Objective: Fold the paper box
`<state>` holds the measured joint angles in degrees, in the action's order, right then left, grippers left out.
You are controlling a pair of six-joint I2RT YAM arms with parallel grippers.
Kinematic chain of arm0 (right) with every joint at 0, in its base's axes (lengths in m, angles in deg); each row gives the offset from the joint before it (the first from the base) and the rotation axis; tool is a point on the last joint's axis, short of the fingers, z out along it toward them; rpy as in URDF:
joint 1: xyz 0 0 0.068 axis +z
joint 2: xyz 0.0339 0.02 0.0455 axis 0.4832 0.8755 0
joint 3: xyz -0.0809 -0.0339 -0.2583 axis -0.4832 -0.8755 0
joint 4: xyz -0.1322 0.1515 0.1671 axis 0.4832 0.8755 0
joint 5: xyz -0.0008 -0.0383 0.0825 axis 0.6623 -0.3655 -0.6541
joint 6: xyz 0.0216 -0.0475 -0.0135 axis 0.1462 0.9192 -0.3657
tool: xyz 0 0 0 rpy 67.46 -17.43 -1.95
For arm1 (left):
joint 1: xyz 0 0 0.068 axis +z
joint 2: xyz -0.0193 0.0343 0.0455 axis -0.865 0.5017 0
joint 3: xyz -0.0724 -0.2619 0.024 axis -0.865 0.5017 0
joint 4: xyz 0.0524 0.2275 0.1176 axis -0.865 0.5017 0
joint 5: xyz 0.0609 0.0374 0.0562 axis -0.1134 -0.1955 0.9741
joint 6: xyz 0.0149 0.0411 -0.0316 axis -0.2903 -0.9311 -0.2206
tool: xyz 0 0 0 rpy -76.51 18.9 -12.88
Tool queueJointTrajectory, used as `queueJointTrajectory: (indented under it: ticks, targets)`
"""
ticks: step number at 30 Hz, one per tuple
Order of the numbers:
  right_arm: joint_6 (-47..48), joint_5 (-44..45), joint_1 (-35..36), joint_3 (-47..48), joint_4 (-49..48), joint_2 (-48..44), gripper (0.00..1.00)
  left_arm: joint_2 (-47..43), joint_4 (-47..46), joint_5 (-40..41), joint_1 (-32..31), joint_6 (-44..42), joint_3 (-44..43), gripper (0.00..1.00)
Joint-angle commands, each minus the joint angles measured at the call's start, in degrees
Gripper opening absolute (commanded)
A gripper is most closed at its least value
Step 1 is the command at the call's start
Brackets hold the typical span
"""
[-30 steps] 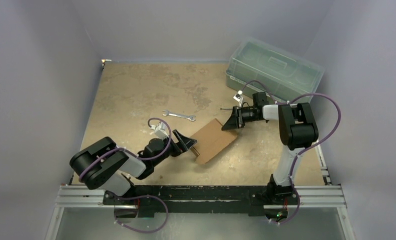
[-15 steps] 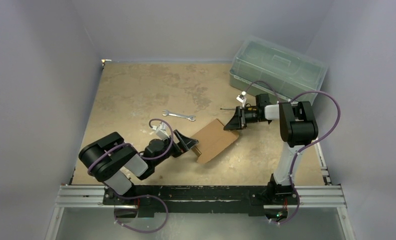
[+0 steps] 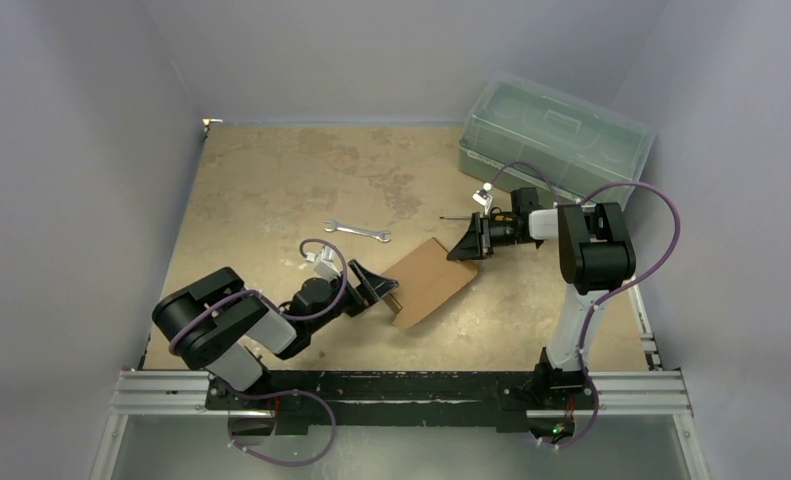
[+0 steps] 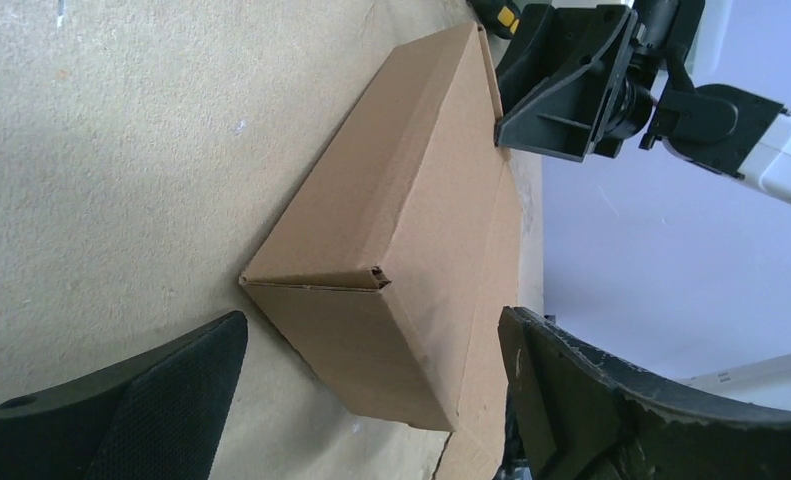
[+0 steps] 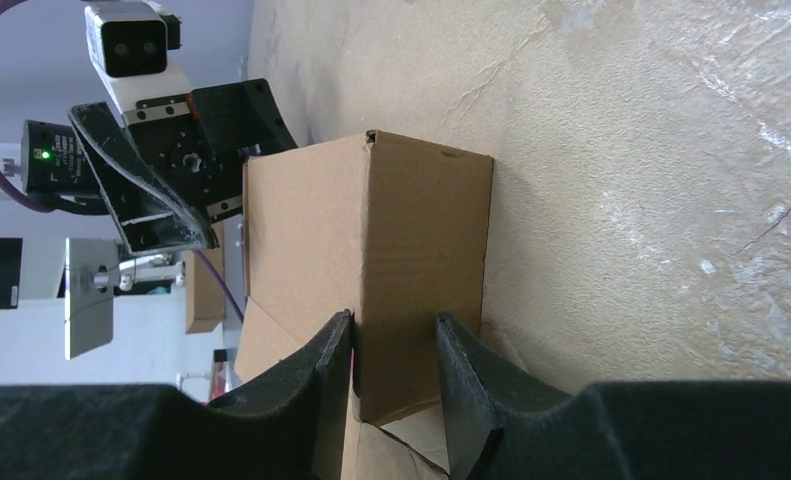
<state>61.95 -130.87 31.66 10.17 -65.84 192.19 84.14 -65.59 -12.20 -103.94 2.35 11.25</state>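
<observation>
Top external view: right hand (image 3: 466, 245) grips the paper box (image 3: 429, 280), left hand (image 3: 376, 290) spread

Your paper box lies on the table (image 3: 271, 180) between the two arms, folded into shape, with one flap loose along a long side. Your right hand pinches the far end panel between both fingers. Your left hand stands wide at the near end, a finger on either side of the corner. A wrench (image 3: 357, 232) lies just beyond, apart from the box.

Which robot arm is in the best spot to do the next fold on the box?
Probably the left. The left gripper is open and free, facing the near end of the box. The right gripper is busy pinching the far end.
</observation>
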Motion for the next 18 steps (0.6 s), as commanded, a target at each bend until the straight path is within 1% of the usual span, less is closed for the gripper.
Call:
queueJointTrajectory:
  ticks: [1,6,10,13,18]
  targets:
    - [-0.9,3.33,-1.63,-0.13,1.9,1.85,0.37,1.44,-4.54,4.73,-1.34,4.57,-1.36,0.94]
    - [-0.9,3.03,-1.54,-0.13,1.93,1.88,0.37,2.85,-6.16,7.53,-1.99,7.65,-1.56,0.81]
    - [-0.35,2.29,-1.38,0.17,2.61,2.1,0.38,6.55,-10.16,7.0,-2.15,10.43,-2.46,0.75]
    - [-0.27,1.96,-1.29,0.22,2.63,1.74,0.4,9.4,-14.52,6.64,-2.26,11.87,-2.31,0.67]
    - [1.04,0.4,-1.1,0.58,3.98,0.55,0.44,11.71,-17.6,6.32,-2.21,12.63,-1.72,0.54]
